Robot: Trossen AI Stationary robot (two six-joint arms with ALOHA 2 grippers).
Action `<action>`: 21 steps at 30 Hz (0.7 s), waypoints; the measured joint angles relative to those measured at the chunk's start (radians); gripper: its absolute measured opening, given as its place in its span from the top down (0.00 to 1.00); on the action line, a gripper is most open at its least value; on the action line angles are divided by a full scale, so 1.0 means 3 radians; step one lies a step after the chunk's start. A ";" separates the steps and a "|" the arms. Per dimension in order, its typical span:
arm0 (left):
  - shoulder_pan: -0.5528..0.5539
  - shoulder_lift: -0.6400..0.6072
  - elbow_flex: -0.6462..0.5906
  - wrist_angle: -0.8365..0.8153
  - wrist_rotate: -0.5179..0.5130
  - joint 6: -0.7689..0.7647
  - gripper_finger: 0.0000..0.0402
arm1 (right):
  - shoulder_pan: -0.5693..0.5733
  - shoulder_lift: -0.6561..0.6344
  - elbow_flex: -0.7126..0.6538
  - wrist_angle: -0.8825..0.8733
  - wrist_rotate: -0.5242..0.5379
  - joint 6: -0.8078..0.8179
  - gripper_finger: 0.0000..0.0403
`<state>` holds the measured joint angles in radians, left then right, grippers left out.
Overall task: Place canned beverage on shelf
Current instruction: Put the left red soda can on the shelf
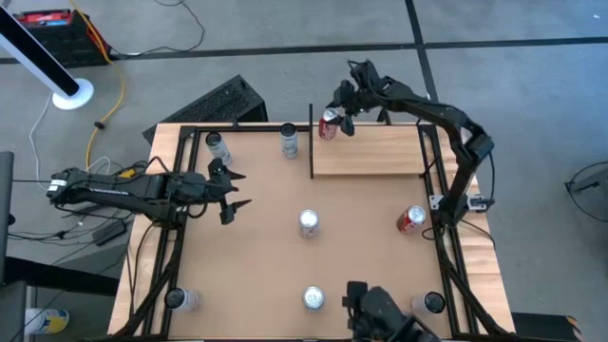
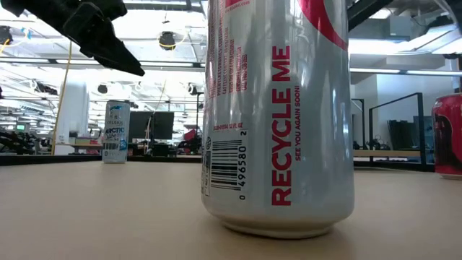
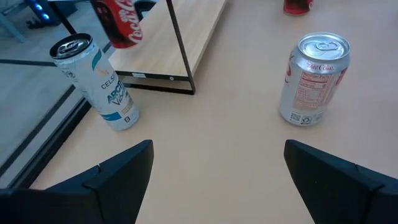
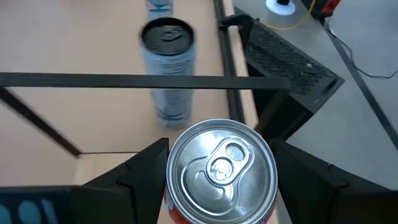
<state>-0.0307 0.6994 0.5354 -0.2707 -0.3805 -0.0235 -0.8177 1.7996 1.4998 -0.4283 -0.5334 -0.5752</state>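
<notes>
At the shelf's (image 1: 375,152) far corner, just beside its black bar (image 1: 312,142), the right tool (image 1: 334,109) is clamped on a red can (image 1: 328,124), a finger on either side of the can's body in the right wrist view. The can sits over the board's edge; whether its base rests on the wood or hangs just above it cannot be told. The left tool (image 1: 231,189) hangs with its fingers apart over the desk (image 1: 266,247), well off the shelf's bar side, holding nothing.

Likely risks:
- The can is close to both the bar and the board's edge, so letting go off-centre could tip it off the shelf.
- If the base is not flat when released, it may wobble or roll.
- A slim silver can (image 1: 289,141) stands just past the bar; a fall that way could knock it.
</notes>
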 joint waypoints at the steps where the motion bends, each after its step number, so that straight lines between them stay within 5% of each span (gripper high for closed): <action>1: 0.0011 0.0000 0.0000 0.0000 0.0001 0.0000 0.14 | -0.0016 0.0038 0.0035 -0.0013 -0.0015 -0.0006 0.31; 15: 0.0156 -0.0001 0.0000 -0.0001 0.0066 0.0017 0.14 | -0.0026 0.0221 0.0137 -0.0062 -0.0084 -0.0007 0.31; 21: 0.0155 0.0000 0.0000 -0.0002 0.0122 0.0008 0.14 | -0.0033 0.0221 0.0139 -0.0063 -0.0061 -0.0004 0.23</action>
<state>0.0158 0.6994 0.5354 -0.2711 -0.3439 -0.0210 -0.8276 1.8660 1.5414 -0.4471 -0.5517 -0.5764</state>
